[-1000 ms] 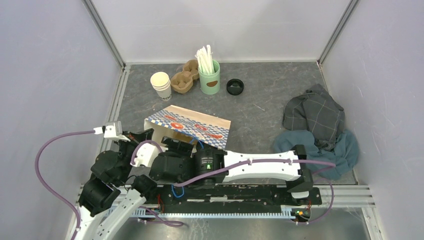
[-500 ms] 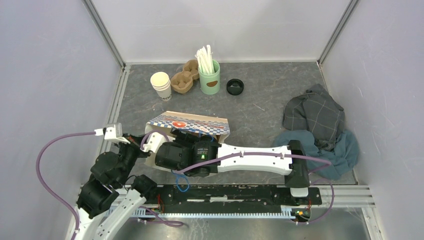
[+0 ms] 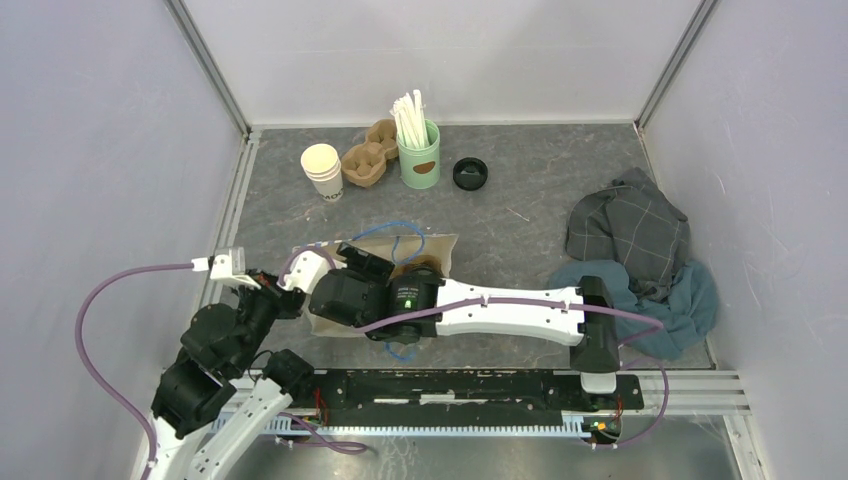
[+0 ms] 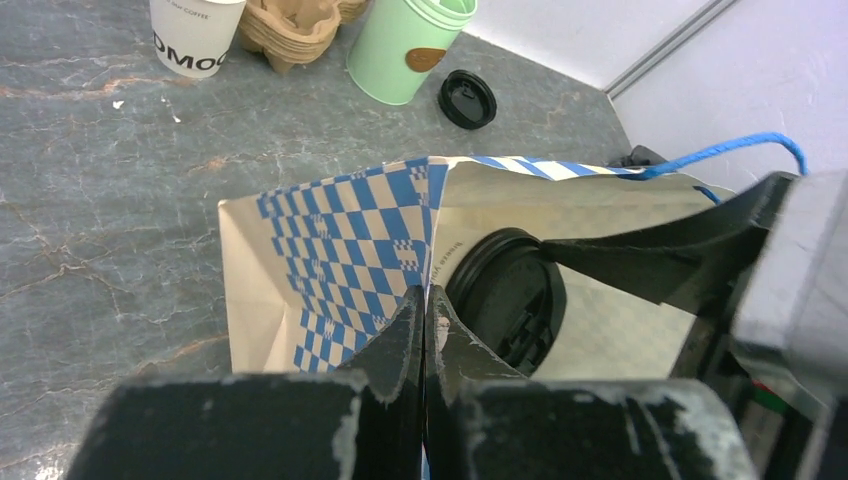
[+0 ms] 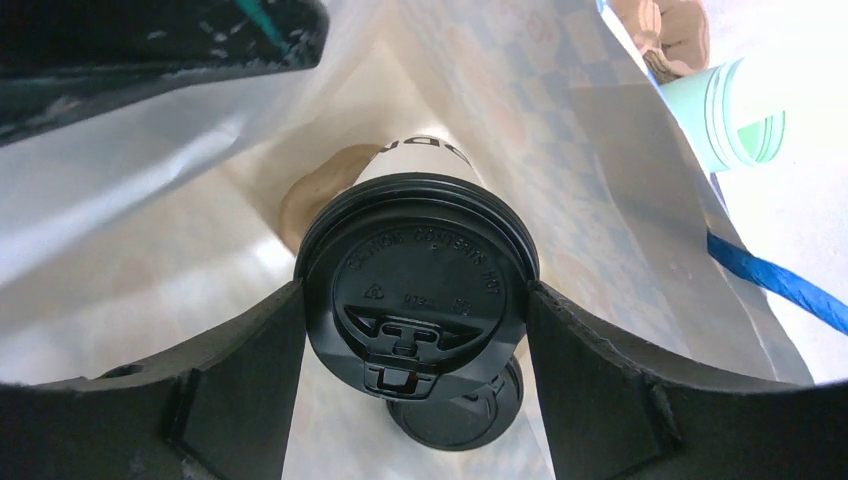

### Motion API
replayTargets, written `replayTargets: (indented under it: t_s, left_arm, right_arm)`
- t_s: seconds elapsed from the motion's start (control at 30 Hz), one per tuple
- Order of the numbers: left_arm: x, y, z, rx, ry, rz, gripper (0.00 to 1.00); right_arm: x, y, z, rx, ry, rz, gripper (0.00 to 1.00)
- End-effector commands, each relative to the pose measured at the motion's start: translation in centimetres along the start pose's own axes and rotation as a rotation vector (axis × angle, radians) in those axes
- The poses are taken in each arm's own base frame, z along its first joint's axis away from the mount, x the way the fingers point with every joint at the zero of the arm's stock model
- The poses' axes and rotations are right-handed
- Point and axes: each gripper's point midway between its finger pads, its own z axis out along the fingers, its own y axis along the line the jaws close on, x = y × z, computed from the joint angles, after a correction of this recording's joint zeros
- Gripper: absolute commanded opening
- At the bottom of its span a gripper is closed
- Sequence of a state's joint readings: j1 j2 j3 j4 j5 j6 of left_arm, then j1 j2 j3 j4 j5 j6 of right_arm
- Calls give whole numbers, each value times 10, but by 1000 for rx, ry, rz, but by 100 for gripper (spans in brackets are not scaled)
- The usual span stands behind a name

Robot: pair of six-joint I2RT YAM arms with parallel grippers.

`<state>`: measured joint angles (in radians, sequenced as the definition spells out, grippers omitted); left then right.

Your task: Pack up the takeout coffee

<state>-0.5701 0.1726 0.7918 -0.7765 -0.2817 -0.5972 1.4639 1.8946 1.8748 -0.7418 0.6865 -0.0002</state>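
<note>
The takeout coffee (image 5: 415, 280), a white cup under a black lid, hangs inside the open blue-checked paper bag (image 5: 560, 120). My right gripper (image 5: 415, 300) is shut on it, one finger on each side of the lid. The left wrist view shows the same lid (image 4: 505, 300) just inside the bag's mouth (image 4: 330, 250). My left gripper (image 4: 425, 300) is shut on the bag's left edge. From above, the right arm covers the cup and reaches into the bag (image 3: 435, 248); the left gripper (image 3: 287, 298) sits at the bag's left end. A second black lid (image 5: 460, 415) lies deeper in the bag.
At the back stand stacked white cups (image 3: 322, 168), a cardboard carrier (image 3: 367, 160), a green holder of white sticks (image 3: 418, 150) and a loose black lid (image 3: 469, 173). Crumpled cloths (image 3: 635, 250) lie at the right. A blue cord handle loops over the bag.
The right arm has pushed farther from its base, carrying the cup into the bag. The bag's mouth has turned upward, hiding its checked face. The left gripper keeps its hold.
</note>
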Motion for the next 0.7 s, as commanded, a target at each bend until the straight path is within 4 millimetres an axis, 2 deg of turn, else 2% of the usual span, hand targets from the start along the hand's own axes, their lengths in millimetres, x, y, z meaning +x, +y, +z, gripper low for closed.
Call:
replayTargets:
  t_s: [0.0,0.1,0.27,0.4,0.53,0.67]
  left_arm:
    - [-9,-8,-7,54,-47,-42,2]
    - [-9,-8,-11,65,-59,-46,2]
    - [-2,-12,-12,93,-25,-52,2]
    - [4,-17,6,103,-7,-20,2]
    - [8,-34,32,167,-7,32,2]
    - [4,-51,37,243,-12,65,2]
  right_arm:
    - [-11,-2,8,3,-57,3,64]
    - [0,-3,15,1,-36,-5,64]
    - [17,3,13,-36,-22,-5,64]
    - [19,-5,9,1,-22,6,64]
    - [28,-19,6,53,-24,41,64]
    - [43,-30,-2,96,-24,103,65]
